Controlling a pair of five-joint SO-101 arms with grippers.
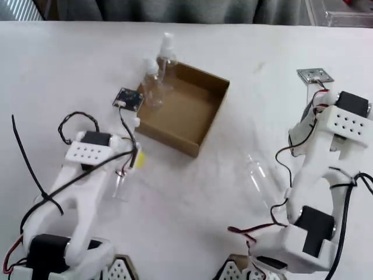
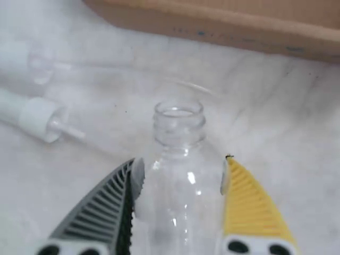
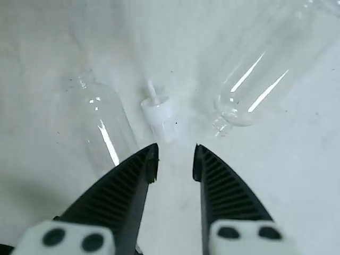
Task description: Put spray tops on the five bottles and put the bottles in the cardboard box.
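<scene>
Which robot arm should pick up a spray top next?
Right, probably. The right gripper is open with a loose spray top just ahead of its fingertips on the table. The left gripper is shut on a bottle with no top.

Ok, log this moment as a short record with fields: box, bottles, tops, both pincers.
box: cardboard box, open, standing between the two arms
capped bottles: taller capped bottle and shorter capped bottle, both upright at the box's far left edge, apparently inside it
left pincer: shut on an uncapped bottle, neck open
loose tops, left: two spray tops lying near the held bottle
right pincer: open, above a third spray top
loose bottles: first lying bottle and second lying bottle, both uncapped, one on either side of that top
</scene>
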